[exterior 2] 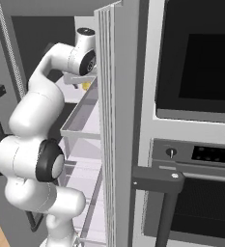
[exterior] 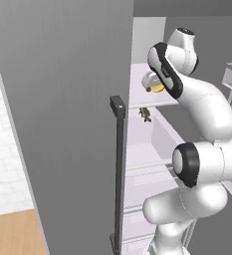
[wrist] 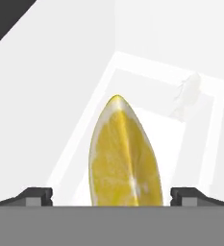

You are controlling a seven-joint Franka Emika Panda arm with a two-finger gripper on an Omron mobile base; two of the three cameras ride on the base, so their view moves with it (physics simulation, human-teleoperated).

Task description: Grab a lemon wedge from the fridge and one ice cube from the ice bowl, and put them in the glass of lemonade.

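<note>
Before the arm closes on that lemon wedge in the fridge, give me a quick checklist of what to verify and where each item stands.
1. Fridge door open: ok.
2. Pincer open: ok, fingertips stand wide apart.
3. Lemon wedge between the fingertips: ok, centred in the hand view.
4. Wedge resting on the white shelf: ok.
5. Fingertips deep enough around the wedge: cannot tell.
6. Small dark lump out of the way: ok, on a lower level.

A black wall oven [exterior 2: 196, 67] stands beside the fridge.

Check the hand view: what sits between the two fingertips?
The lemon wedge sits between the fingertips, jaws wide, clear gaps either side, on the white fridge shelf.
</note>
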